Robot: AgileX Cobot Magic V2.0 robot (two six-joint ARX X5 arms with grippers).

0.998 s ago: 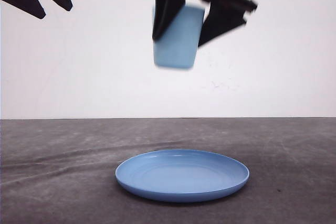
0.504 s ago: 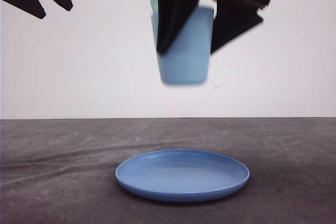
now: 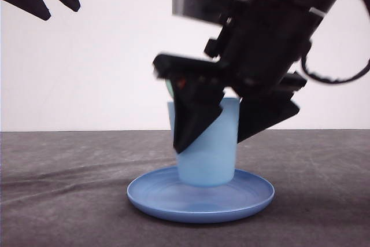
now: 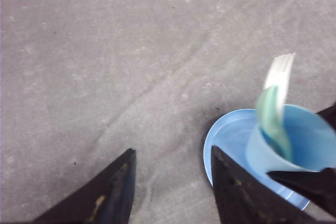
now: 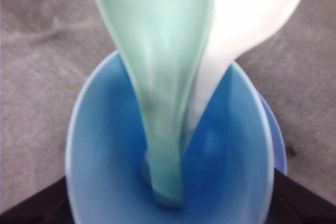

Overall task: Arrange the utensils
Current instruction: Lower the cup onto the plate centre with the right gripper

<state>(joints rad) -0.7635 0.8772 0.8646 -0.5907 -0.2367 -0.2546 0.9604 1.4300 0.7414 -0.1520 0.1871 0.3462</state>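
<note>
Two arms work over your grey worktop (image 3: 69, 201). Your right claw (image 3: 228, 128) is closed around the light blue plastic cup (image 3: 208, 160), one finger on each side wall, and the cup's base meets the round blue plate (image 3: 150, 198); blur hides whether it rests fully. Standing inside the cup, above and between that claw's fingers, you have the pale mint-green plastic spoon (image 5: 157, 66) and the white plastic fork (image 5: 247, 19), leaning together past the rim. Your left claw (image 4: 170, 192) hangs spread wide, holding nothing, just beside the plate.
</note>
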